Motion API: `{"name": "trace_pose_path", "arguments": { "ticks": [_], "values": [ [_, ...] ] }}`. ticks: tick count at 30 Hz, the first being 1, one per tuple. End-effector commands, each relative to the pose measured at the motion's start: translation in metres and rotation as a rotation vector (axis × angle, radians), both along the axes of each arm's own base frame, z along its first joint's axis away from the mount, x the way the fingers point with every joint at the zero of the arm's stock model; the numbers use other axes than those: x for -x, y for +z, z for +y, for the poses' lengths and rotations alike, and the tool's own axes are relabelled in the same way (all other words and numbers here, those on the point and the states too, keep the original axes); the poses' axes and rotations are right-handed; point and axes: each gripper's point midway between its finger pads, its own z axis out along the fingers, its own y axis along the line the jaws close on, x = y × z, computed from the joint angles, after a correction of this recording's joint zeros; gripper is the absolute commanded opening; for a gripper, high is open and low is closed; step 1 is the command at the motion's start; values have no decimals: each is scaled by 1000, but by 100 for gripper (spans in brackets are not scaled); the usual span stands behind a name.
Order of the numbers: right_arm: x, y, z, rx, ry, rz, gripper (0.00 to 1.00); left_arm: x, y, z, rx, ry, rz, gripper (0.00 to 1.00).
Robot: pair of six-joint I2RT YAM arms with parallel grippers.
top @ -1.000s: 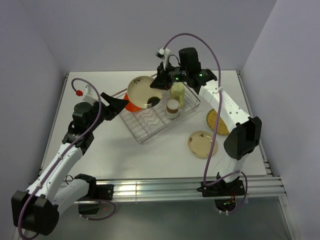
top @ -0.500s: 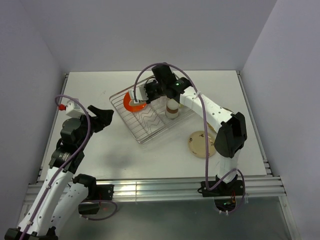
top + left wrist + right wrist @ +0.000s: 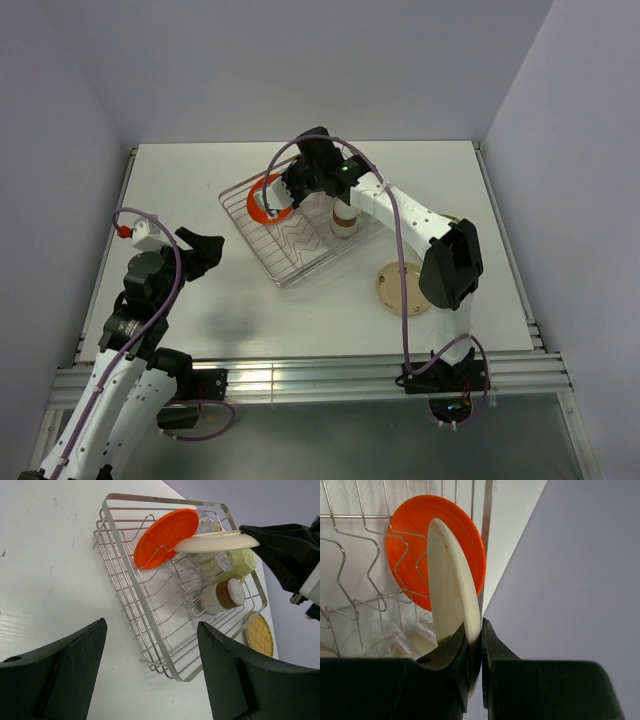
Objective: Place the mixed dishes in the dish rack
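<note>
A white table point(image 3: 180, 180) sits boxed in by plain pale-lavender walls point(image 3: 300, 60).

I can read no text, label, brand, number or sign on anything in my three camera views.

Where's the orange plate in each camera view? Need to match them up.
Top external: the orange plate is upper centre, at the far left end of the rack.
Left wrist: upper centre, leaning on the rack's wire dividers.
Right wrist: upper left, behind the cream plate that the right gripper holds.
Shared landmark: the wire rack, which shows in all three.
</note>
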Motion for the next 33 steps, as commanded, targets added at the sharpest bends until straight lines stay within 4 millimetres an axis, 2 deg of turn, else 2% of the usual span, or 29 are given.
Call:
{"name": "trace_pose_path", "arguments": {
  "ticks": [1, 12, 18, 24, 33],
  "values": [
    [-5, 19, 16, -26, 30, -68, 0, -1, 4, 4, -22, 11, -21, 79],
    [-4, -10, 19, 15, 22, -7, 0, -2, 1, 2, -21, 5, -18, 80],
    [-10, -25, 24, 35, 11, 23, 2, -3, 0, 0, -21, -6, -10, 80],
    [-11, -36, 28, 42, 16, 45, 10, -2, 0, 2, -22, 7, -13, 80],
    [-13, -40, 29, 28, -8, 60, 36, -3, 2, 1, -20, 4, -17, 80]
  ]
}}
